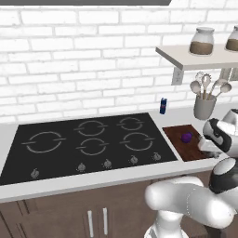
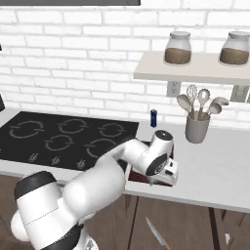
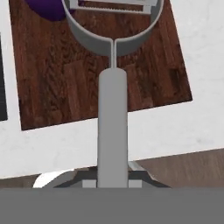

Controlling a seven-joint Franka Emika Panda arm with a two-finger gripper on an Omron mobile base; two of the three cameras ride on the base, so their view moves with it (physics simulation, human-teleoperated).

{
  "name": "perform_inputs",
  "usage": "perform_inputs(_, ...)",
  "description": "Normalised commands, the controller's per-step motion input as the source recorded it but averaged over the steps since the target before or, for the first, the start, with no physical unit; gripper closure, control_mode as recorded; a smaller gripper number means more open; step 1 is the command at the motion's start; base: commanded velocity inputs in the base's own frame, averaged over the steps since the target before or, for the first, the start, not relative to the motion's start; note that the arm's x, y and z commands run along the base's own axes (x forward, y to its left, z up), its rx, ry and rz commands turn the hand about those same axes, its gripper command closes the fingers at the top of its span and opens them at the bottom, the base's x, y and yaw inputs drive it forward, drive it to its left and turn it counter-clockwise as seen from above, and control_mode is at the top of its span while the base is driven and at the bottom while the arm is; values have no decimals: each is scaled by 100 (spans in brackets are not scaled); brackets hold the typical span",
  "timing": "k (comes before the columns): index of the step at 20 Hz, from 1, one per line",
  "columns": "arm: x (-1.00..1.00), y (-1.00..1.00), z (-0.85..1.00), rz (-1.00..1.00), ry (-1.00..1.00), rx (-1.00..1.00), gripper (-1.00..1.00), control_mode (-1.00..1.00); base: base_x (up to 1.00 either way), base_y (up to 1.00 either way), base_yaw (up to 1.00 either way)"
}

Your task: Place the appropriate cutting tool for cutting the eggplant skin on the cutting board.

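The jaws (image 3: pixel 112 181) are pinching the grey handle of a peeler (image 3: pixel 112 131), gripping it at its lower end. The peeler is extending away from the hand, its rounded Y-shaped head (image 3: pixel 111 30) hanging above the cutting board (image 3: pixel 65 83); whether the head is touching the wood cannot be told. The eggplant (image 3: pixel 46 8) is lying on the board just beside the peeler head, partly cut off at the frame edge in the hand view.

In the left base view the eggplant (image 1: pixel 187 137) is sitting near the middle of the cutting board (image 1: pixel 179 144), which is lying on the white bench (image 1: pixel 69 183) just right of the black cooktop (image 1: pixel 88 142) and close to the bench's front edge. The wrist is hovering over the board's right side.

A grey utensil holder (image 1: pixel 204 107) is standing toward the back edge of the bench, a small blue can (image 1: pixel 163 106) beside the cooktop's back right corner. Two jars (image 2: pixel 177 49) are resting on the wall shelf (image 2: pixel 195 71). A knife (image 2: pixel 157 235) is lying in the open drawer below the bench.
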Motion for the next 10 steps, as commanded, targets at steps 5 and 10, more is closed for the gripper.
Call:
perform_inputs(5, 47, 0, -22, -35, 11, 0, 100, -100, 0, 0, 0)
perform_inputs(10, 33, -4, -32, -36, 13, 0, 100, -100, 0, 0, 0)
